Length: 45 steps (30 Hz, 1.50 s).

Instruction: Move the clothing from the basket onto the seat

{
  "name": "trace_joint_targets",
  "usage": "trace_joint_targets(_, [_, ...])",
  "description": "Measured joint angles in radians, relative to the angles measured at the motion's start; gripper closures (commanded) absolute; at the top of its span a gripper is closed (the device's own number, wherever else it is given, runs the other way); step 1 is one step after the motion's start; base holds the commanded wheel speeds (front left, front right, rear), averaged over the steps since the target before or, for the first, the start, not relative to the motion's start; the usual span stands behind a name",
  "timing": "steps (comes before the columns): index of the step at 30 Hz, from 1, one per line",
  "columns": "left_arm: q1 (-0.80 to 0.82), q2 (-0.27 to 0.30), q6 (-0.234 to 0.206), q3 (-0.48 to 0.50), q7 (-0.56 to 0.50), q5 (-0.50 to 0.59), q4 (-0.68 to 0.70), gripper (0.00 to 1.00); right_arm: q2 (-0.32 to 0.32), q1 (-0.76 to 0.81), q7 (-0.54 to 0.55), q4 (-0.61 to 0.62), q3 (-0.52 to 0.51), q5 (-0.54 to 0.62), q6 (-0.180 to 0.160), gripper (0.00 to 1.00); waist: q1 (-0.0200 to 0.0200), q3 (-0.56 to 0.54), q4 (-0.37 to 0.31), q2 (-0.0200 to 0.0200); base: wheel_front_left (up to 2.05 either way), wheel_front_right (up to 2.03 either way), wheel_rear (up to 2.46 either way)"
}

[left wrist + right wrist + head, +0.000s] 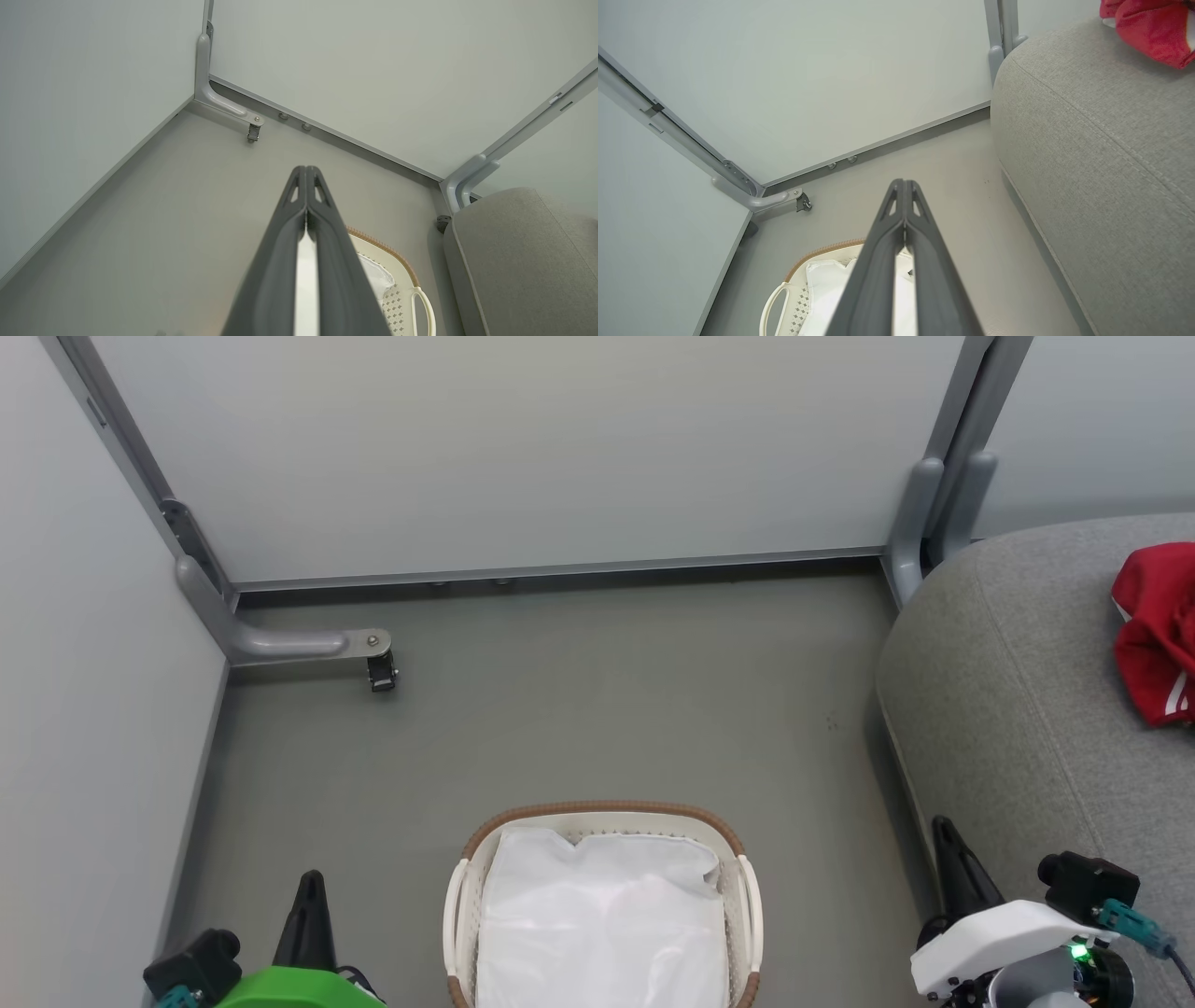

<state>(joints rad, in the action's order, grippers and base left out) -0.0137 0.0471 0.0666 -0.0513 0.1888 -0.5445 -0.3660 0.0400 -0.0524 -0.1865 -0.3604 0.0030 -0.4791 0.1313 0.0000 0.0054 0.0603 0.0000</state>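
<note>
Two pairs of fingers are pressed shut on nothing: the left fingers [280, 242] meet tip to tip in their wrist view, and the right fingers [878, 247] do the same in theirs. In the head view both pairs rise from the bottom edge, the left pair left of the basket [607, 808], the right pair over the seat's left edge. The basket stands on the grey floor [579, 709] and holds a white sheet [597, 924] (crumpled, covering most of the inside). The clothing [1158, 635], a red heap with a little white, lies on top of the seat at the right edge, well apart from the basket. Pale panels [523, 448] close off the floor beyond.
</note>
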Motion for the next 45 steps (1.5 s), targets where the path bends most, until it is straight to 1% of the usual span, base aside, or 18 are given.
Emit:
trace_joint_targets(9, [0.006,0.000,0.009,0.021,-0.038,-0.139,0.012,1.00,0.000,-0.001,0.038,0.015,-0.016,-0.146,0.000,1.00,0.0000,0.000,-0.005,0.0000,0.00,0.00,0.00])
trace_joint_targets(23, [0.027,0.000,0.021,0.050,-0.091,-0.324,0.036,1.00,0.001,-0.011,0.090,0.035,-0.035,-0.342,0.000,1.00,0.0000,0.000,-0.013,0.0000,0.00,0.00,0.00])
trace_joint_targets(45, [0.056,0.000,0.031,0.086,-0.160,-0.563,0.064,1.00,0.002,-0.022,0.158,0.060,-0.061,-0.597,0.000,1.00,0.0000,-0.001,-0.024,0.0000,0.00,0.00,0.00])
